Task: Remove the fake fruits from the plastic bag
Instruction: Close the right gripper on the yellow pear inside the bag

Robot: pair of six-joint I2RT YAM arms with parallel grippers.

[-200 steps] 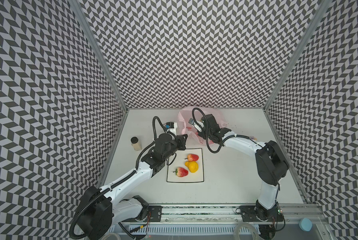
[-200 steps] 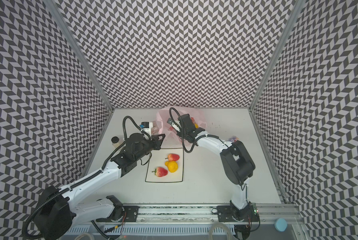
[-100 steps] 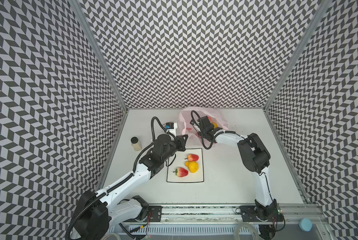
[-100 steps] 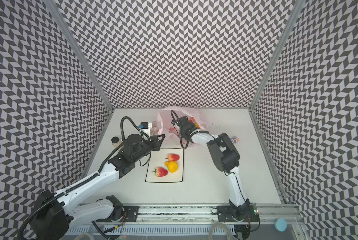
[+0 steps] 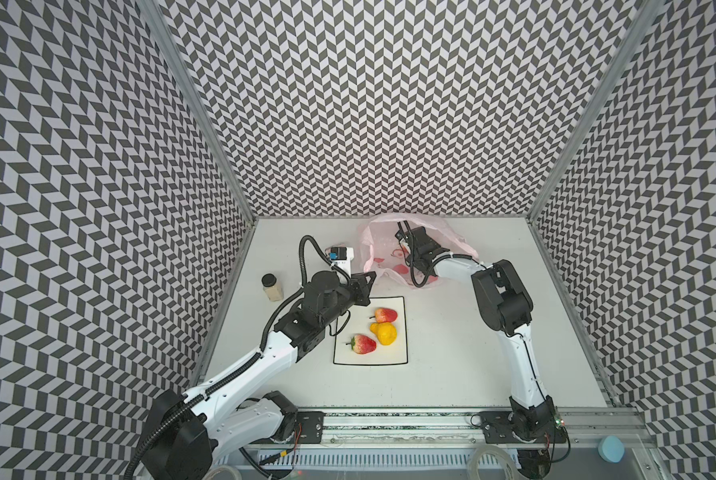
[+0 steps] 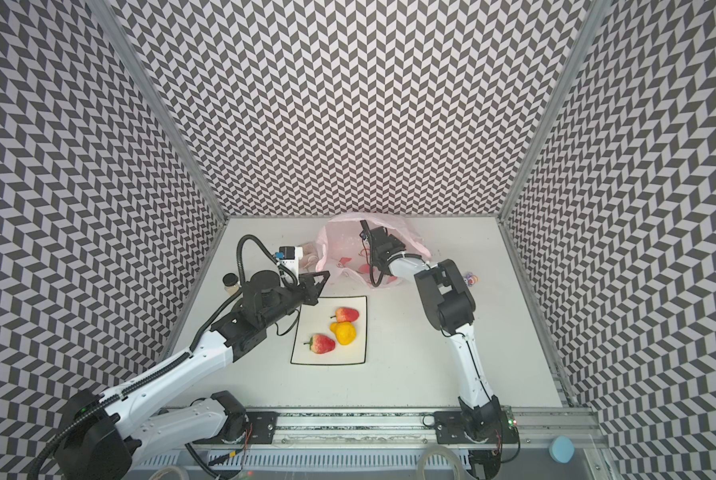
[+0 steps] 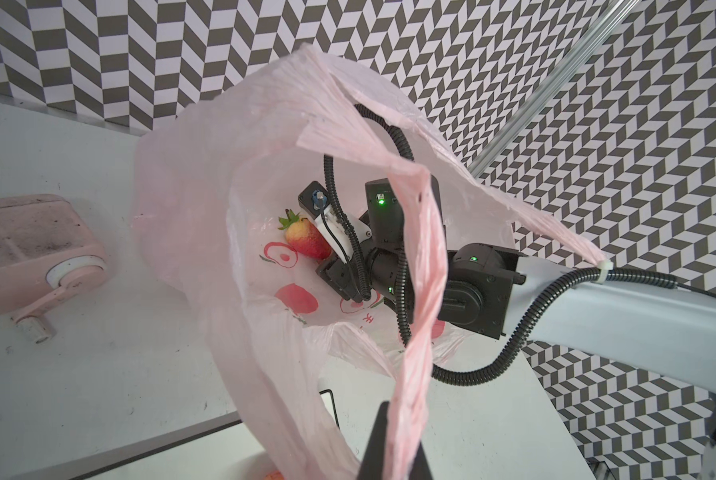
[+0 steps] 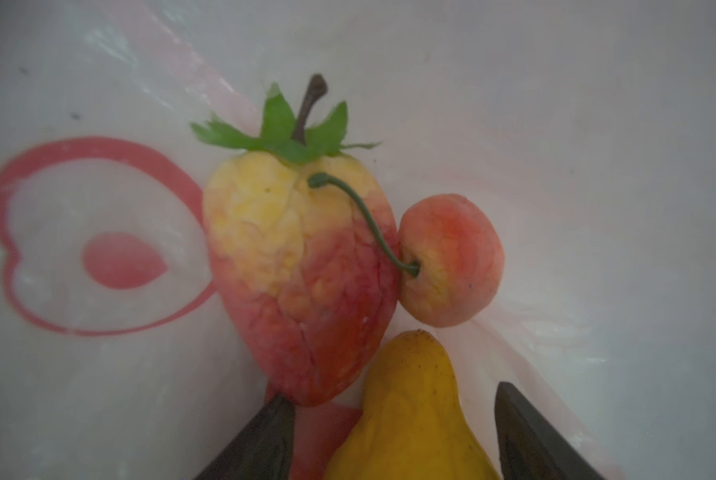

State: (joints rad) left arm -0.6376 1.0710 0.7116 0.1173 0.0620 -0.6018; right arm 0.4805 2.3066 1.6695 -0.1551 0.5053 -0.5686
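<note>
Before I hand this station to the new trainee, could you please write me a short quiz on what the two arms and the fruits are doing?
1. True or false: the left end effector is shut on the plastic bag's handle.
2. How many fake fruits lie on the white mat?
3. Which fruit sits between the right end effector's open jaws inside the bag? A. strawberry B. yellow pear C. small pink round fruit
Key: 1 true; 2 three; 3 B.
</note>
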